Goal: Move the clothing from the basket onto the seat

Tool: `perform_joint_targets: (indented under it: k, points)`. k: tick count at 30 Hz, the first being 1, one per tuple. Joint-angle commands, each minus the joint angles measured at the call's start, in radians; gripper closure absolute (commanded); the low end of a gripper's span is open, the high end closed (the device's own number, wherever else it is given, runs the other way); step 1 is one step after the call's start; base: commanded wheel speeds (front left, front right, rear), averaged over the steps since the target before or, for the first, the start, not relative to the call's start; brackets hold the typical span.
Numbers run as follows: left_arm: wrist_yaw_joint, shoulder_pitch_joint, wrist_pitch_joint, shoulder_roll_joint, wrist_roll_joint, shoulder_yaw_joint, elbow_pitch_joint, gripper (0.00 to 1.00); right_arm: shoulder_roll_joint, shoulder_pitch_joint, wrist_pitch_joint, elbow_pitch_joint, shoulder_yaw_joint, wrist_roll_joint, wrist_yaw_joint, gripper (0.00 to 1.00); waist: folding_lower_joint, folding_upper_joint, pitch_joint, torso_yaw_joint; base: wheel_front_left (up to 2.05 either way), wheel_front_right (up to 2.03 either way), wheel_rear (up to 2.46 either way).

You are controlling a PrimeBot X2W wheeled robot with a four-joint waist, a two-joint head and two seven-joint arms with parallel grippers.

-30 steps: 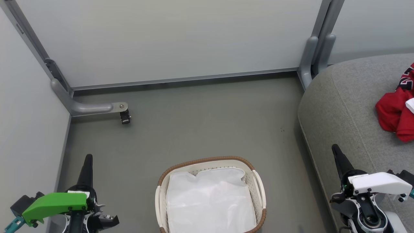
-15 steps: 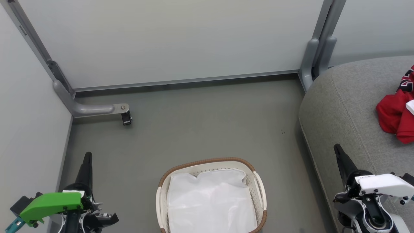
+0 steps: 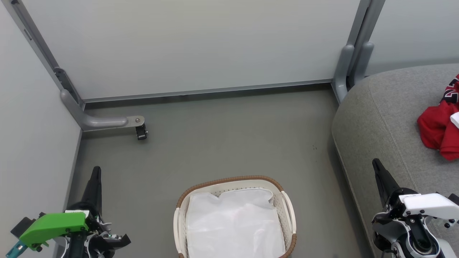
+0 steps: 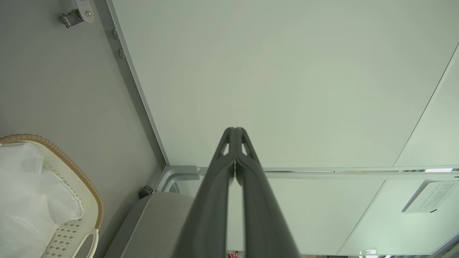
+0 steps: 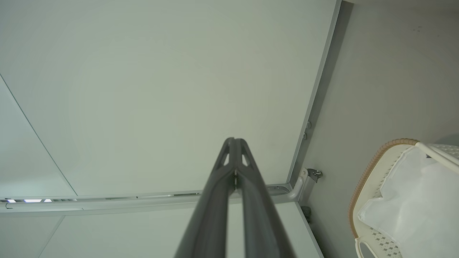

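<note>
At the lower left of the head view the left gripper points up over the grey floor, its two dark fingers pressed together with nothing between them; the left wrist view shows the same closed tips against a pale wall panel. Beyond it, a grey partition foot with a small black caster stands by the wall corner. At the bottom centre sits the white laundry basket with its brown woven rim, holding only the white plastic lining. To its right is the light grey seat. The right gripper hangs over the seat's near edge, fingers likewise shut and empty, as in the right wrist view. The red jersey lies crumpled on the seat at the far right, well apart from both grippers.
</note>
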State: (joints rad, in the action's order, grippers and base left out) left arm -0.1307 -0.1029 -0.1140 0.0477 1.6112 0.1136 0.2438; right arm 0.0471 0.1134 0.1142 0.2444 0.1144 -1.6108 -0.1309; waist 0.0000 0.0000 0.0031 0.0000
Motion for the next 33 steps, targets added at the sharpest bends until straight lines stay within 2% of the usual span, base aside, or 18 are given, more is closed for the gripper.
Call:
perform_joint_targets:
  k: [1, 33]
  points:
    - [0.000, -0.010, -0.004, 0.005, 0.003, 0.003, -0.001, 1.00, 0.006, -0.012, 0.003, -0.003, 0.002, -0.004, 0.000, 1.00, 0.0000, 0.0000, 0.000, 0.000, 0.00, 0.00, 0.00]
    - [0.000, -0.009, -0.004, 0.005, 0.003, 0.002, -0.001, 1.00, 0.006, -0.012, 0.003, -0.003, 0.002, -0.004, 0.000, 1.00, 0.0000, 0.0000, 0.000, 0.000, 0.00, 0.00, 0.00]
